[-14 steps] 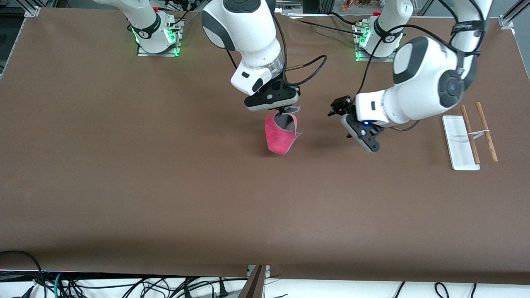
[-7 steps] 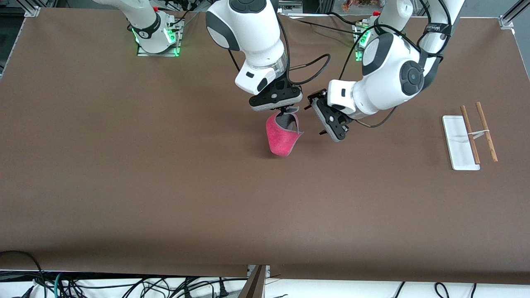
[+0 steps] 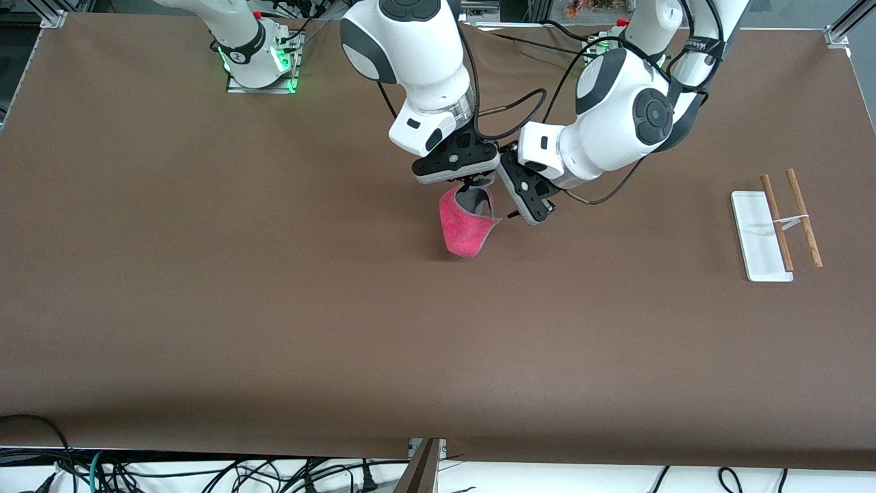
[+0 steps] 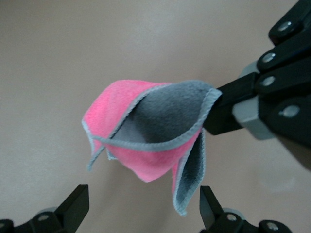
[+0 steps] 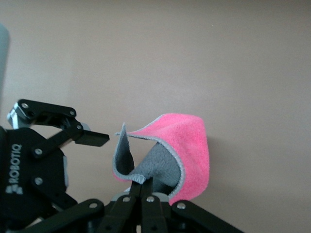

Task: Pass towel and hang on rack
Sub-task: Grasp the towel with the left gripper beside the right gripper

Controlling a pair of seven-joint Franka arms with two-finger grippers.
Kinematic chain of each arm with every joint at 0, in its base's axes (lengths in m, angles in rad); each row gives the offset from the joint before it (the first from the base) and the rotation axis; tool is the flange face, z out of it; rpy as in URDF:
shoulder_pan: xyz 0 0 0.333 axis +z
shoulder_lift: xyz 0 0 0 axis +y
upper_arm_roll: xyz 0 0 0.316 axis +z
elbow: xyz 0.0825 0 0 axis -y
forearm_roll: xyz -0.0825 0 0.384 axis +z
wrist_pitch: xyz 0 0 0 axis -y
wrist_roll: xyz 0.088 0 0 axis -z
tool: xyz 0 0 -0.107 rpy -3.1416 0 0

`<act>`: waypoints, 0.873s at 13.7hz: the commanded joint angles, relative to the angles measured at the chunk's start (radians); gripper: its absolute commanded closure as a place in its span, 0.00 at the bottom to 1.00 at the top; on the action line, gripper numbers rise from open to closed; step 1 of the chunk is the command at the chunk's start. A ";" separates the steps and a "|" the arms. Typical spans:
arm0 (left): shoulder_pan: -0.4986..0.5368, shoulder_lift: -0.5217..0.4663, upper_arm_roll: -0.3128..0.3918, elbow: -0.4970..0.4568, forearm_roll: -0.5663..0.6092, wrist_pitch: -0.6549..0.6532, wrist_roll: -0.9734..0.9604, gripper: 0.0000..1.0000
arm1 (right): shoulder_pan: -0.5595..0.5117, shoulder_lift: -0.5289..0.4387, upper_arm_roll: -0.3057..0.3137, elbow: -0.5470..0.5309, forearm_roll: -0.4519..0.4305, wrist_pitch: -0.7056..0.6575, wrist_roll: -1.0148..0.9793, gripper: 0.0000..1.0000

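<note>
The towel (image 3: pixel 465 229) hangs pink face out, curled so its grey face shows inside, over the middle of the table. My right gripper (image 3: pixel 471 183) is shut on its top edge, as the right wrist view (image 5: pixel 145 182) shows, with the towel (image 5: pixel 189 145) just past the fingertips. My left gripper (image 3: pixel 508 205) is open right beside the towel, toward the left arm's end. In the left wrist view the towel (image 4: pixel 146 131) hangs just ahead of the spread left gripper (image 4: pixel 143 208), apart from both fingers. The rack (image 3: pixel 753 239) stands at the left arm's end.
The rack's two brown rods (image 3: pixel 777 219) lie parallel above its white base. Both arm bases stand along the table's edge farthest from the front camera. Cables hang below the table's near edge (image 3: pixel 424 452).
My left arm has swung from near the rack's end toward the towel, and its open gripper now sits close beside it. My right gripper has held the towel nearly still.
</note>
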 commanded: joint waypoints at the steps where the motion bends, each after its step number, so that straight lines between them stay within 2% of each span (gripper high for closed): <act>1: 0.005 0.002 -0.023 -0.011 -0.027 0.020 -0.013 0.00 | 0.012 0.012 -0.009 0.029 -0.012 -0.004 -0.006 1.00; 4: 0.005 0.002 -0.033 -0.016 -0.027 0.018 -0.036 0.14 | 0.010 0.012 -0.009 0.029 -0.011 -0.004 -0.006 1.00; 6: 0.003 0.010 -0.035 -0.016 -0.026 0.018 -0.039 0.63 | 0.010 0.012 -0.009 0.029 -0.011 -0.004 -0.006 1.00; 8: 0.003 0.010 -0.035 -0.019 -0.017 0.017 -0.025 1.00 | 0.012 0.013 -0.009 0.027 -0.012 -0.004 -0.006 1.00; 12: 0.005 0.008 -0.036 -0.023 -0.012 0.007 -0.036 1.00 | 0.010 0.013 -0.009 0.027 -0.012 -0.004 -0.004 1.00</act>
